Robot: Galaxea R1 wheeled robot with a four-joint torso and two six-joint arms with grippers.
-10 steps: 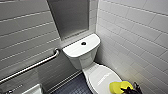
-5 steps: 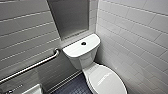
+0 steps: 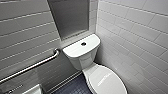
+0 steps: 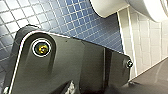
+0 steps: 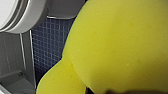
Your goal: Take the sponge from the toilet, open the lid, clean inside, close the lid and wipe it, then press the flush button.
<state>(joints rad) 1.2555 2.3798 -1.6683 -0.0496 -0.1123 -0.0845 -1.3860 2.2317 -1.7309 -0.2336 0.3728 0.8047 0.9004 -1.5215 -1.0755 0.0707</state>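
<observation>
Currently sponge [image 5: 117,42] pinched in right claw, above blue tiled floor [image 5: 50,45] beside toilet [image 3: 83,59] bowl; lid [image 3: 107,80] down; flush button [image 3: 83,44] centred on toilet tank; left claw state: empty, open or closed cannot tell

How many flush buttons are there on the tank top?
1. The dark round flush button sits in the middle of the white tank top. The whole top shows, so none should be hidden.

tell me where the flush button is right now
In the head view, the flush button sits centred on the tank top, behind the closed lid and right of the grab bar.
</observation>
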